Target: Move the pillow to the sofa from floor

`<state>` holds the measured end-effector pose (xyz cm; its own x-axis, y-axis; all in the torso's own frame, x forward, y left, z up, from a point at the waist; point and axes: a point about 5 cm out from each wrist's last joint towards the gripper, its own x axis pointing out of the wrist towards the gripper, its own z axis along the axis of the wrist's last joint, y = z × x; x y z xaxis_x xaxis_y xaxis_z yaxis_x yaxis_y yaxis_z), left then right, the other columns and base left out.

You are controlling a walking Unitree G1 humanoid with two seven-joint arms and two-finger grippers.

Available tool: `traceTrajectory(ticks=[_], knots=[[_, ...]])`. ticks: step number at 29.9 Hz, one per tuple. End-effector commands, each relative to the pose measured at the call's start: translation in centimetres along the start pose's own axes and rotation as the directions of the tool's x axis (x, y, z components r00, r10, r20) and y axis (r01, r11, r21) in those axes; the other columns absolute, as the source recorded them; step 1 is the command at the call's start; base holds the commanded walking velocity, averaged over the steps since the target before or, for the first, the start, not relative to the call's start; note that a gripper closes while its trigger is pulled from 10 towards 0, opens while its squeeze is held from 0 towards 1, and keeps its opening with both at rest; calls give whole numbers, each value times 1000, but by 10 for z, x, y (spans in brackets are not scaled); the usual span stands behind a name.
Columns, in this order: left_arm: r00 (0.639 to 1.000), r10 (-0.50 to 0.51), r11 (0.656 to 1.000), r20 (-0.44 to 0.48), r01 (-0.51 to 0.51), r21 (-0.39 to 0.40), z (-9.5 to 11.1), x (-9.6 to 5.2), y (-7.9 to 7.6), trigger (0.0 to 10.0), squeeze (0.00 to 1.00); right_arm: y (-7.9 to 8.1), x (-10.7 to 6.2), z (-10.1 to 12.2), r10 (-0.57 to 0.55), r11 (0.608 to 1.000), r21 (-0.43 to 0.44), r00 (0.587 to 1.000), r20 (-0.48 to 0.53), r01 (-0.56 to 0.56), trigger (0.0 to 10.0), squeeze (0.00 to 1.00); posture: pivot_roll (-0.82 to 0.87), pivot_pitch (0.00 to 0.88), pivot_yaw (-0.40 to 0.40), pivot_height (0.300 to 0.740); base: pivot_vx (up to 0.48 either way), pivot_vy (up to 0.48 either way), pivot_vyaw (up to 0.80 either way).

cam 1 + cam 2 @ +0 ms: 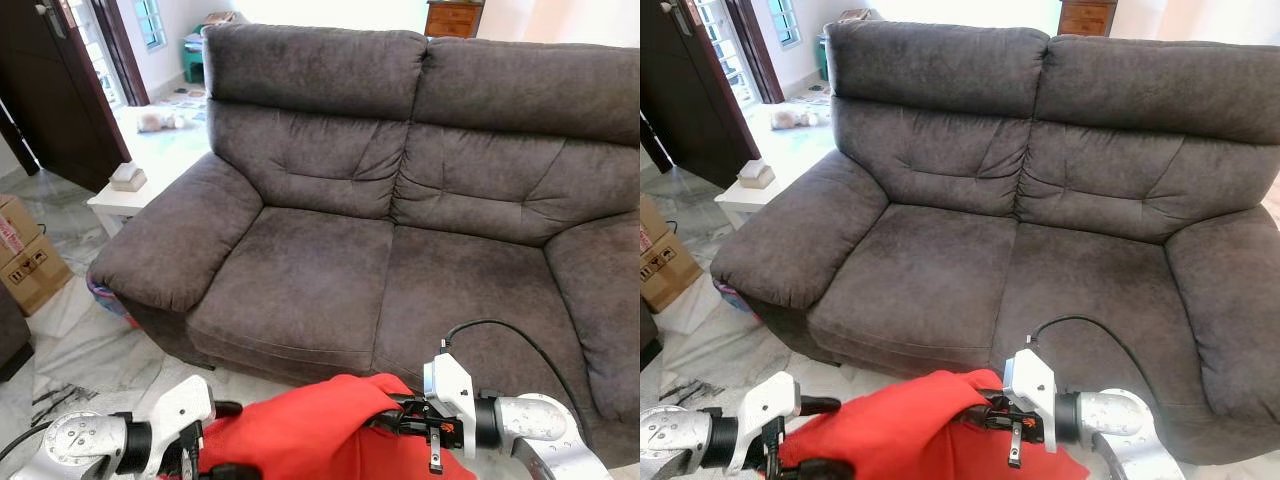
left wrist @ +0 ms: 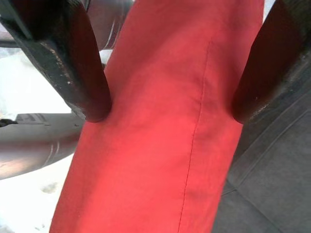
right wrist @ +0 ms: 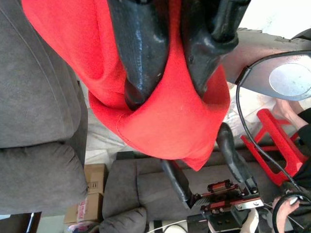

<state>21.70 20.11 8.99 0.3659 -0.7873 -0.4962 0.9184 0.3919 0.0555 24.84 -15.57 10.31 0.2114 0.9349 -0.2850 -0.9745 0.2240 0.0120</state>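
Note:
A red pillow (image 1: 310,430) hangs in the air just in front of the dark grey two-seat sofa (image 1: 330,270), low between my two arms. My left gripper (image 1: 225,440) is open at its left side, and the left wrist view has one black finger (image 2: 87,82) at either edge of the pillow (image 2: 170,145). My right gripper (image 1: 385,415) is shut on a fold of the fabric at the pillow's right top edge. Seen from the right wrist, both fingertips (image 3: 136,92) pinch the red cloth (image 3: 165,126). Both seat cushions of the sofa are bare.
A white side table (image 1: 120,205) with a tissue box (image 1: 127,177) stands left of the sofa's armrest. A cardboard box (image 1: 30,265) sits on the marble floor (image 1: 90,350) at far left, near a dark door (image 1: 50,90). Behind me are a red stool (image 3: 272,141) and a person's hand (image 3: 286,201).

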Motion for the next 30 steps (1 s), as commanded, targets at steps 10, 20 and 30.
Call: traceTrajectory(ticks=[10, 20, 30], knots=[[985, -23, 999, -170, 28, 31, -37, -5, -9, 10000, 0, 1, 1, 29, 37, 994, -107, 994, 103, -26, 10000, 0, 135, 81, 29, 740, 0, 0, 0], [980, 120, 989, -160, -105, 101, -42, 2, 4, 10000, 0, 4, 0, 32, 47, 993, -110, 993, 109, -35, 10000, 0, 129, 85, 25, 740, 0, 0, 0], [975, 124, 990, -185, -109, 91, -53, 11, 1, 10000, 0, 5, -1, 34, 47, 993, -111, 993, 109, -35, 10000, 0, 124, 85, 20, 740, 0, 0, 0]])
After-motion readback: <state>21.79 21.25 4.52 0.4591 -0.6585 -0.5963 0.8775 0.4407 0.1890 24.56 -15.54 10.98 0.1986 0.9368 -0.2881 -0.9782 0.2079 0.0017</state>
